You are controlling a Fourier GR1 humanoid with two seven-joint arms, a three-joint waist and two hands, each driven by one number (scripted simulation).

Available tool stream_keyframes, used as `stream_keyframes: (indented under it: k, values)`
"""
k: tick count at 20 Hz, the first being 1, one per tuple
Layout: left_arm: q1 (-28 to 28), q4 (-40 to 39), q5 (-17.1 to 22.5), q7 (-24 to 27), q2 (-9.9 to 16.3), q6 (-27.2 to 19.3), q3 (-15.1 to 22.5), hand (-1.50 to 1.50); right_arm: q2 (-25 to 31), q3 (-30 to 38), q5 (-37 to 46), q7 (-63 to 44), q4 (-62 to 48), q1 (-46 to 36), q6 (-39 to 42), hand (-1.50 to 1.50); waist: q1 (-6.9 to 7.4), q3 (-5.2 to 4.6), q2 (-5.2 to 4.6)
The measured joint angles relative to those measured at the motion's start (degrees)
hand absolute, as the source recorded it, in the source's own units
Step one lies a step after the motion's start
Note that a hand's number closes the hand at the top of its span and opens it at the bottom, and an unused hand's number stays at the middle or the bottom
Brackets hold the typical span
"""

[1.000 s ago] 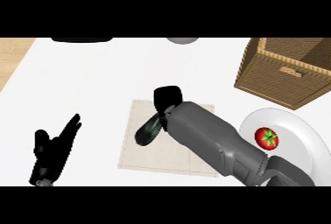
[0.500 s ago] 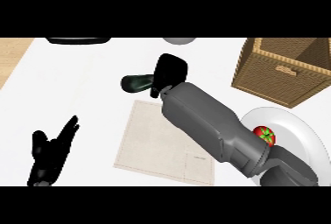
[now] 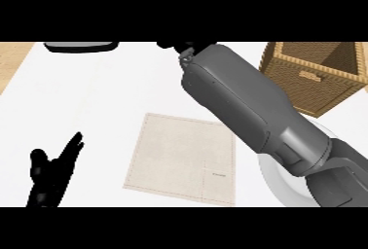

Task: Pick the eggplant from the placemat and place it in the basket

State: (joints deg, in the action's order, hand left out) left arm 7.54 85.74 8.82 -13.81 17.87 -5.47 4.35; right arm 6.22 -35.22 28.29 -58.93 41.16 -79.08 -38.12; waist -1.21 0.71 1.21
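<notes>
My right forearm (image 3: 244,102) reaches diagonally up across the counter. Only the lower edge of my right hand (image 3: 193,46) shows, cut off at the top of the head view, left of the basket. A dark sliver beside it is all that shows of the eggplant (image 3: 168,44) held in its curled fingers. The beige placemat (image 3: 183,158) lies bare in the middle of the counter. The wicker basket (image 3: 316,73) stands at the upper right, open side up. My left hand (image 3: 50,177) rests open at the lower left, fingers up.
A white plate (image 3: 277,187) at the lower right is mostly hidden under my right forearm. A dark flat object (image 3: 79,46) sits at the counter's far edge, upper left. A wooden strip (image 3: 14,61) borders the counter on the left.
My right hand lifted the eggplant off the placemat and carried it up and away, until hand and eggplant nearly left the view. The left hand barely moved.
</notes>
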Motion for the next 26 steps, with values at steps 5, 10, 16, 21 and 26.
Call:
stream_keyframes:
  k: [5, 10, 16, 21, 26]
  values:
    - [0.39, 0.09, -0.26, 0.02, -0.3, -0.18, -0.25, 0.0, 5.78, 3.7, 3.08, -2.8, 0.41, -4.31, 1.13, 1.5, -0.56, -0.03, 0.08]
    - [1.1, 0.9, 0.0, -0.19, -0.09, 0.35, -0.73, 0.0, 10.78, 6.9, 5.15, -4.97, 1.51, -6.34, 2.95, 1.5, -0.52, -0.06, 0.03]
    - [0.94, 0.32, -0.44, 1.06, -0.53, 0.85, -0.88, 0.0, 16.68, 10.8, 4.78, -4.59, 2.67, -4.67, 4.94, 1.5, -0.12, 0.02, -0.3]
    - [0.32, 0.34, -0.51, 0.25, -0.71, 1.4, -0.86, 0.0, 20.61, 13.07, 4.01, -3.14, 2.79, -2.65, 7.14, 1.5, 0.4, 0.0, -0.53]
    - [-0.2, 0.22, -0.55, -0.13, -0.98, 1.94, -1.02, 0.0, 22.87, 15.38, 3.19, -0.21, 2.57, 1.55, 7.41, 1.5, 0.89, 0.01, -0.72]
